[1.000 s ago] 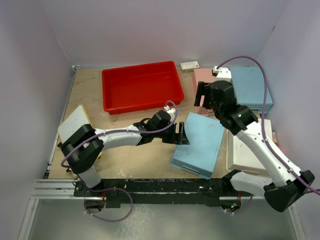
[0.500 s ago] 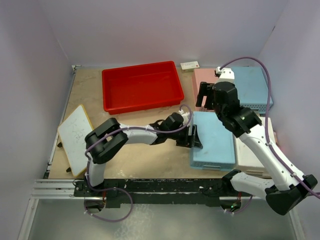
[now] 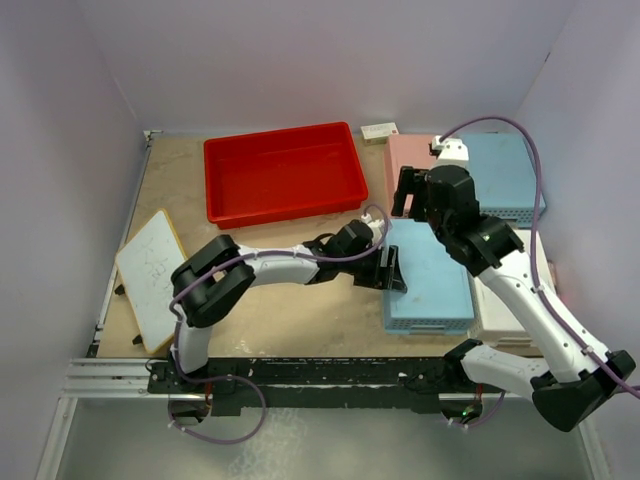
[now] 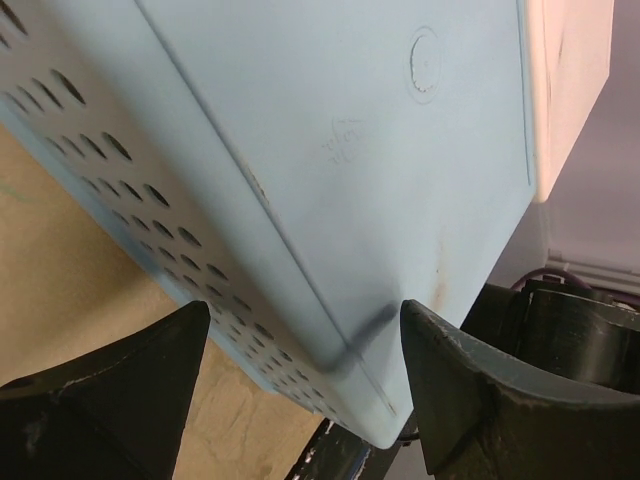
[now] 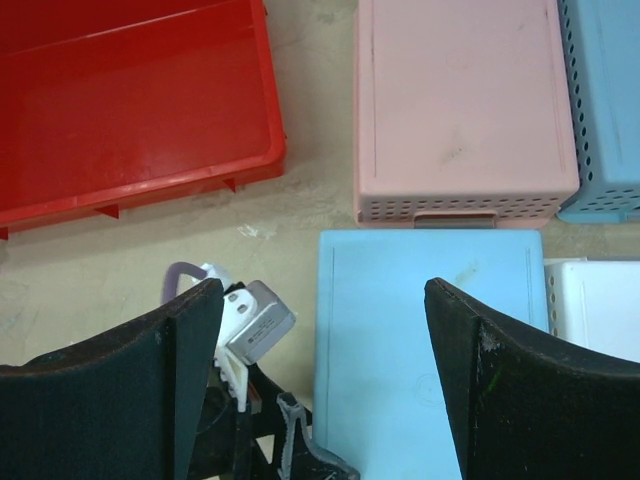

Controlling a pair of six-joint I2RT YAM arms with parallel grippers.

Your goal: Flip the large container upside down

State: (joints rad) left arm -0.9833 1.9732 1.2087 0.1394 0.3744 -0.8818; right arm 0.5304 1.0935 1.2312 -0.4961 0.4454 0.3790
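Observation:
The large container [image 3: 283, 173], a shallow red tray, stands open side up at the back left of the table; its near right corner also shows in the right wrist view [image 5: 130, 110]. My left gripper [image 3: 392, 270] is open, well to the tray's front right, against the left side of an overturned light-blue basket [image 3: 428, 275]. In the left wrist view that basket's corner [image 4: 330, 200] fills the space ahead of the left gripper [image 4: 305, 310]. My right gripper [image 3: 408, 192] hangs open above the baskets, right of the tray, with nothing between its fingers [image 5: 322, 290].
A pink basket [image 5: 460, 110], another light-blue basket [image 3: 505, 175] and a white basket [image 3: 485, 325] lie upside down on the right. A white board [image 3: 150, 278] leans at the left edge. A small white box [image 3: 379, 130] sits at the back. Walls close three sides.
The left gripper has slid the light-blue basket to the right and squared it against the white basket. The right gripper shifted slightly. The red tray has not moved.

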